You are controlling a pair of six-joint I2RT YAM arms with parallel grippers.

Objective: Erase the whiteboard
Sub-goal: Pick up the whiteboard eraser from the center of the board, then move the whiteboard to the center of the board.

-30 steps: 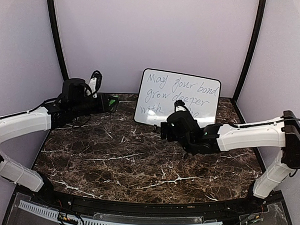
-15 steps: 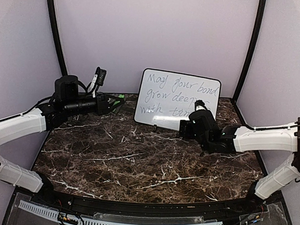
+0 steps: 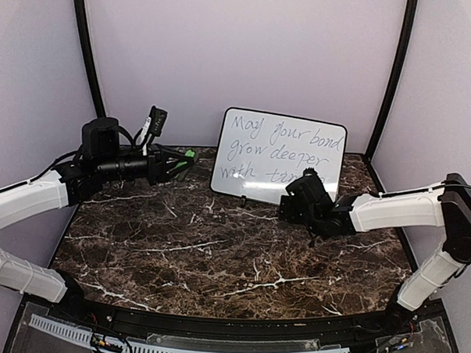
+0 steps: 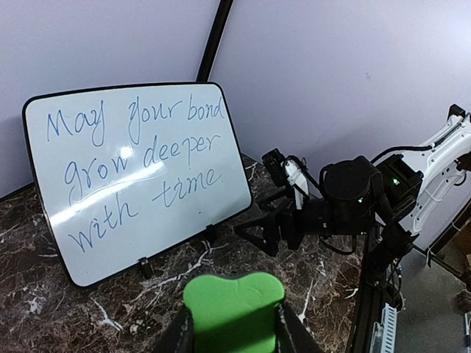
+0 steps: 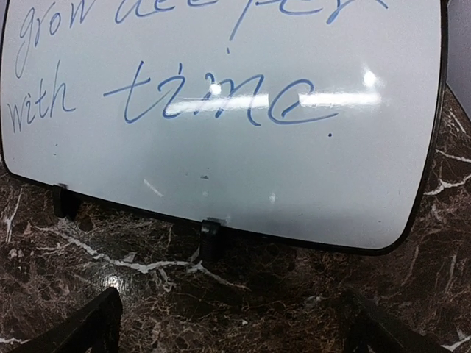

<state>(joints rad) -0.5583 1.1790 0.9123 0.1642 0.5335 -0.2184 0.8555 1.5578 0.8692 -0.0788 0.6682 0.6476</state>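
over dark marble [image 3: 177,252], left gripper [image 3: 181,158] pinches green eraser [image 4: 232,305]; right gripper [image 5: 229,323] spread before whiteboard [image 5: 221,162].

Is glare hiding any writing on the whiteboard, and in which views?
Right wrist: a bright streak on the whiteboard crosses "time", still legible. Left wrist: a fainter streak runs under "grow". Top external: a small pale patch low down.

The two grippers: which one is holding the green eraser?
The left gripper: its jaws are shut on the green eraser. The right gripper has wide-open, empty jaws facing the whiteboard.
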